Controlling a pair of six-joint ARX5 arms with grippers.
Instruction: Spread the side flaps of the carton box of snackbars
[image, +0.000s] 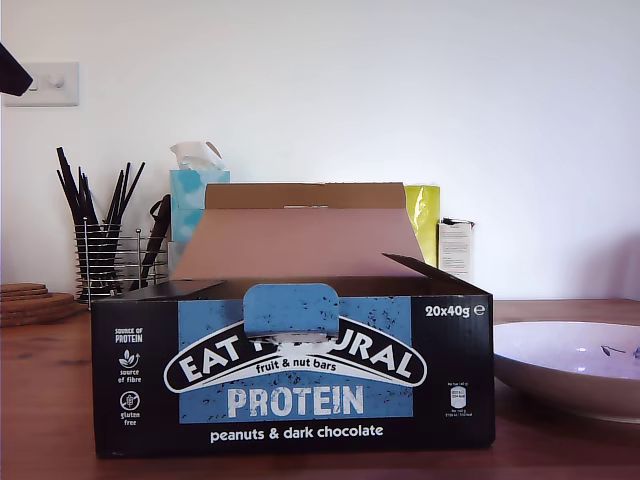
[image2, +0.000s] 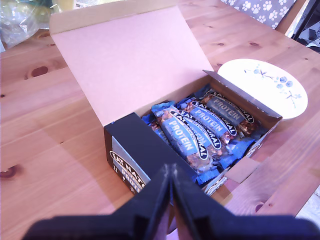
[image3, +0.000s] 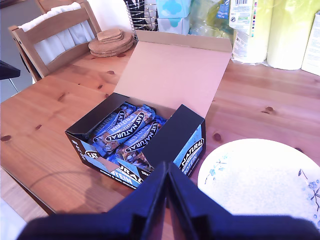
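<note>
My first gripper (image2: 171, 186) hangs above the wooden table (image2: 45, 150) with its two dark fingers pressed together, nothing between them. Just ahead of and below its tips sits the carton box of snackbars (image2: 150, 150), one short black end nearest the claw. The wide brown lid flap (image2: 125, 60) stands raised on the far side of the box from that claw, and blue-wrapped bars (image2: 192, 132) fill the inside. The side flap (image2: 137, 135) nearest my first gripper lies folded in over the bars; the far side flap (image2: 240, 97) stands partly raised at the opposite end, and beyond it rests a white plate with blue flowers (image2: 265, 82). My second gripper (image3: 167, 186) is likewise closed on nothing, fingers meeting in a point, hovering over the other short end of the box (image3: 135, 145). The side flap (image3: 175, 132) just ahead of its tips leans inward over the bars (image3: 125, 130), and the plate (image3: 260, 185) lies beside the claw, apart from the box. In the exterior view the box (image: 290, 370) stands front-on, with a tissue box (image: 195, 195) and a wire holder of black sticks (image: 110, 250) behind it.
</note>
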